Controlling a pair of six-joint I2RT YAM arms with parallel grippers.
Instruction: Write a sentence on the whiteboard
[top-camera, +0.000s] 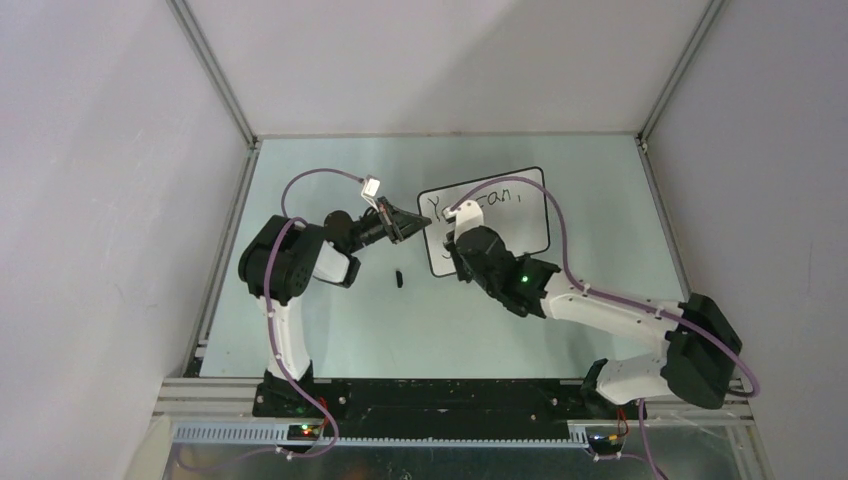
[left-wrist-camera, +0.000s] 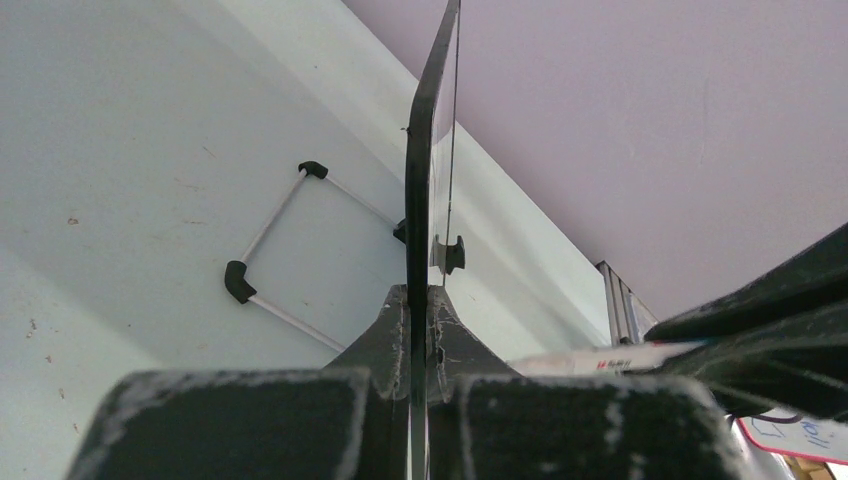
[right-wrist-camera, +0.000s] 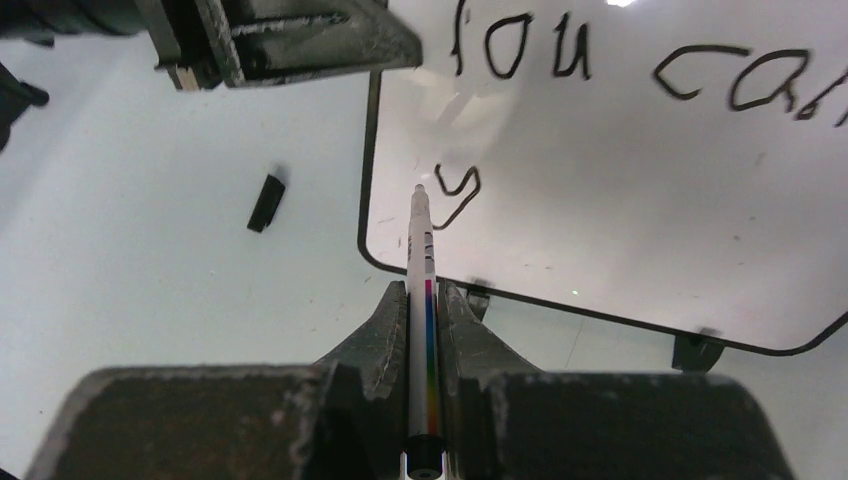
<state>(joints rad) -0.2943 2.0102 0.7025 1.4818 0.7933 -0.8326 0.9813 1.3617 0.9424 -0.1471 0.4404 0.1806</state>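
So we're starting at the right claw: it's pinching tight on a marker, jaws closed right against the barrel, nothing else in them. The marker is lying straight along the claw's own line, tip pointing up and away from the fingers toward the whiteboard. The tip is sitting near the board's lower left corner, just left of a lone "y" that's starting the second line. We can't tell whether it's actually touching the surface or hanging just off it.

The sentence is only partly there, we're guessing: "You can," is running across the top line, and the second line has just that one letter. So here's the bit that matters: the blank space for the rest is lying off to the right of the tip. That means the marker is going to have to travel sideways, across its own long axis, along the board's long side.

The left claw is clamping shut on the board's left edge, and we're seeing the board edge-on between its jaws. A small black cap is lying on the table, off to the board's left and apart from it.
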